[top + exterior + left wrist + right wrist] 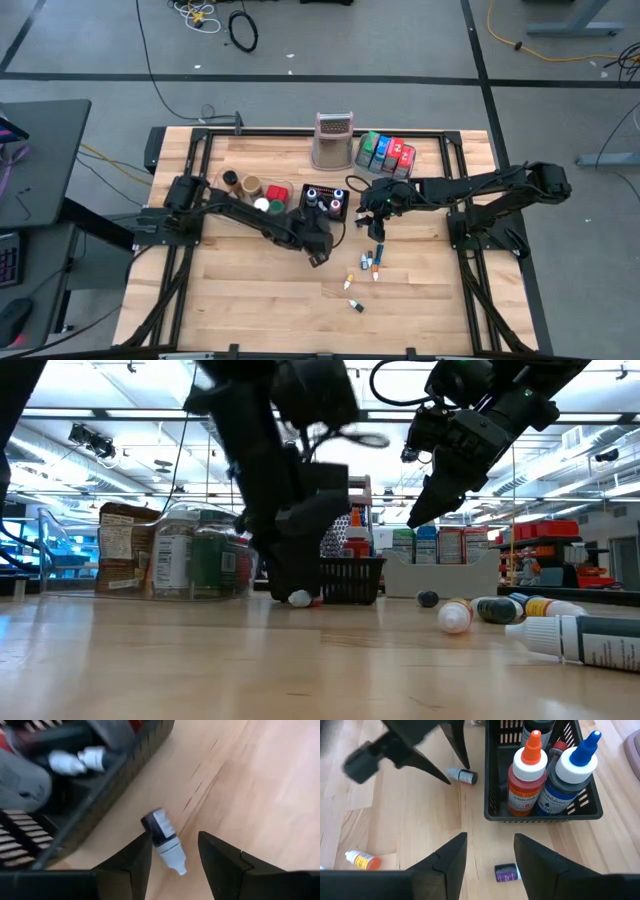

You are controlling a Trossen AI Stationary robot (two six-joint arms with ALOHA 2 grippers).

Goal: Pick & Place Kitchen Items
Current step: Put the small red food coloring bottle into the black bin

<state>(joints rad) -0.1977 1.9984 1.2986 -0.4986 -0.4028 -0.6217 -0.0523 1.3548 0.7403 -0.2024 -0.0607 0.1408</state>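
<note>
A tiny bottle with a dark body and a white cap lies on its side on the wood, just beside the black mesh basket. My left gripper is low over it and open, one finger on each side; it also shows in the high view. My right gripper is open and raised above the table, close to the basket's near right corner. A purple-labelled bottle lies under it. Orange-capped and blue-capped bottles stand upright in the basket. My left gripper comes from above, pointing down, with its fingers across the tiny bottle's dark end. One fingertip stands right against that end; I cannot tell whether it touches. The bottle lies flat on the table.
Several more tiny bottles lie loose on the wood nearer the table's near edge. A clear tub of round jars sits left of the basket. The silvery grater and a grey tray of packets stand at the far edge.
</note>
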